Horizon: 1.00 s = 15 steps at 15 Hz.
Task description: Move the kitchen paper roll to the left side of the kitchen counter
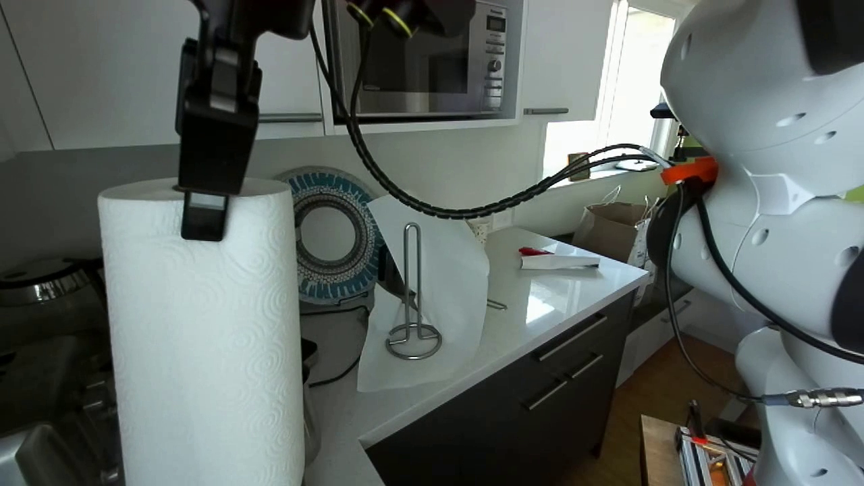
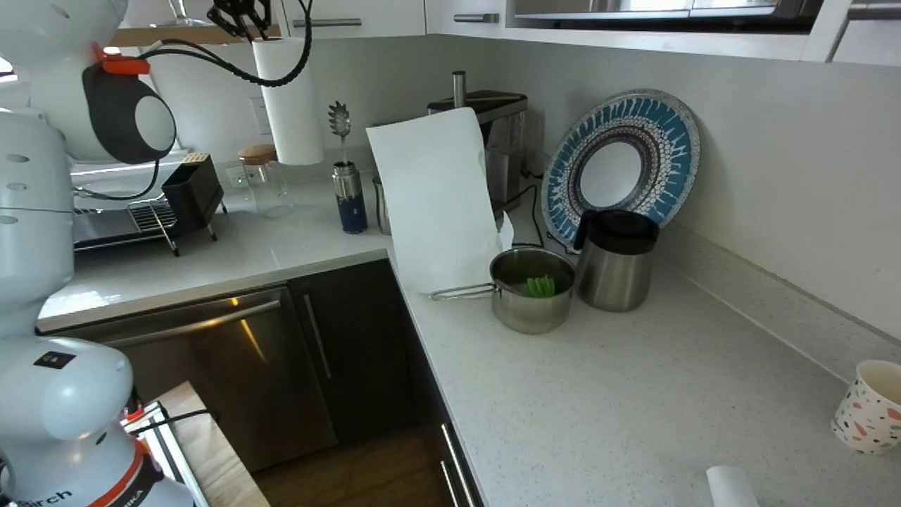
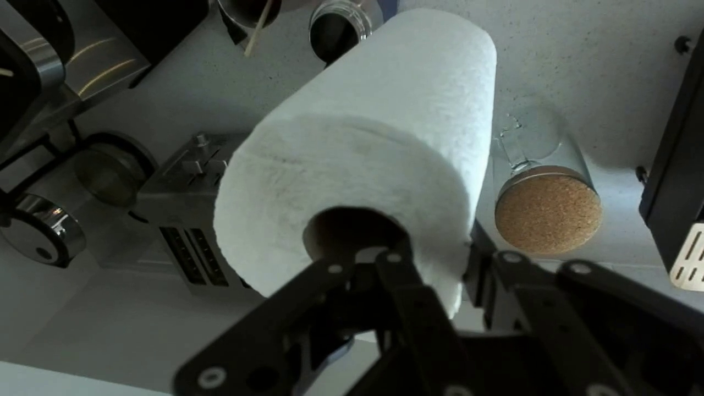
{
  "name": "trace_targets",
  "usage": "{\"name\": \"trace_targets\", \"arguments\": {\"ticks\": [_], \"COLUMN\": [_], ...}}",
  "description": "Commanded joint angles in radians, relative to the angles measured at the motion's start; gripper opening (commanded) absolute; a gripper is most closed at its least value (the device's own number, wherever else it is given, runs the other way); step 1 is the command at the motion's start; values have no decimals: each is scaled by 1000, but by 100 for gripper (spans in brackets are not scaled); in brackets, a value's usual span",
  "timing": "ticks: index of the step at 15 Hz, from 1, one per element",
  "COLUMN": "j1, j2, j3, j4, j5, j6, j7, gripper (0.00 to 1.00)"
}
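The kitchen paper roll, a tall white embossed cylinder, hangs in the air in both exterior views, slightly tilted in an exterior view, with its bottom above the counter. My gripper is shut on the roll's paper wall at its top end. One finger is inside the hollow core and the other presses the outside. The gripper also shows in an exterior view. The roll fills the middle of the wrist view. The light kitchen counter has dark fronts below. The finger in the core is partly hidden.
A thin metal rod stand stands by a white sheet. A steel pot, a carafe, a blue patterned plate and a speckled cup are on the counter. A cork-lidded jar and toaster are near the roll.
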<state>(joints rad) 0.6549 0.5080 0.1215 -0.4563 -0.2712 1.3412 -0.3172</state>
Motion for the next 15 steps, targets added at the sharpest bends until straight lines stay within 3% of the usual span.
{"name": "trace_targets", "arguments": {"ticks": [1, 7, 12, 15], "j1": [4, 36, 109, 162], "j2": [-1, 78, 131, 115], "j3": [-11, -36, -55, -71], "j4": [3, 12, 19, 16], "j5": [7, 1, -15, -62], "j6": [-2, -6, -33, 3], "j7": [-3, 176, 273, 136], "gripper": [7, 7, 7, 7]}}
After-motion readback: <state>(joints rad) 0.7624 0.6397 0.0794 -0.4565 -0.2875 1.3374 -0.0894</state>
